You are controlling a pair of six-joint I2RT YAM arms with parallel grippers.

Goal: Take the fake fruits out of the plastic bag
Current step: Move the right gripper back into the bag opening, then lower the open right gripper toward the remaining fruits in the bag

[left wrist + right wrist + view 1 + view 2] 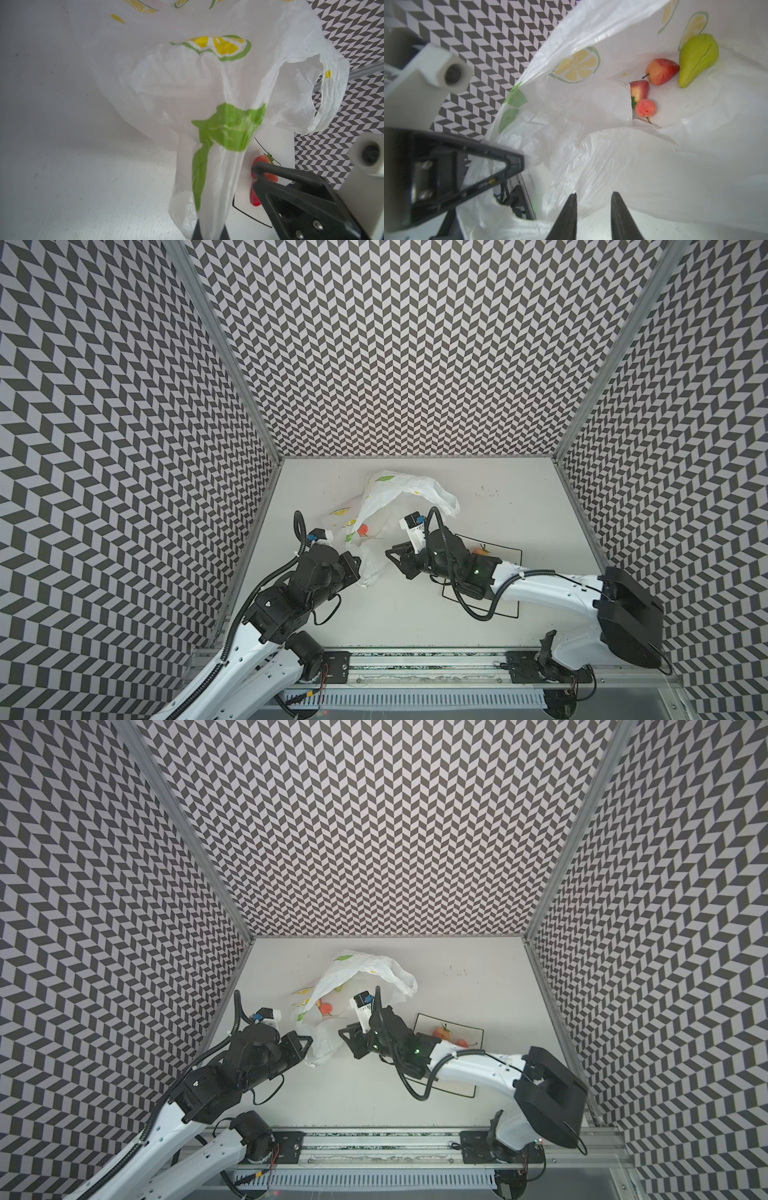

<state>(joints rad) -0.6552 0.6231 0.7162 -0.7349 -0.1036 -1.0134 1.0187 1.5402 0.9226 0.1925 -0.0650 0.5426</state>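
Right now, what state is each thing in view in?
plastic bag, mouth held open, partly lifted.
left pincer, shut on the bag's edge.
right pincer, jaws slightly apart at the bag's mouth, empty.
green fruit, lying inside the bag.
three red fruits, inside, beside it.
plate, flat, bearing strawberries.

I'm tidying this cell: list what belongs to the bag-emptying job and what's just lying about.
Job: plastic bag; inside it green fruit, two red-yellow fruits, round pink fruit; strawberries outside.
Just there: black-rimmed plate bearing the strawberries; white table.
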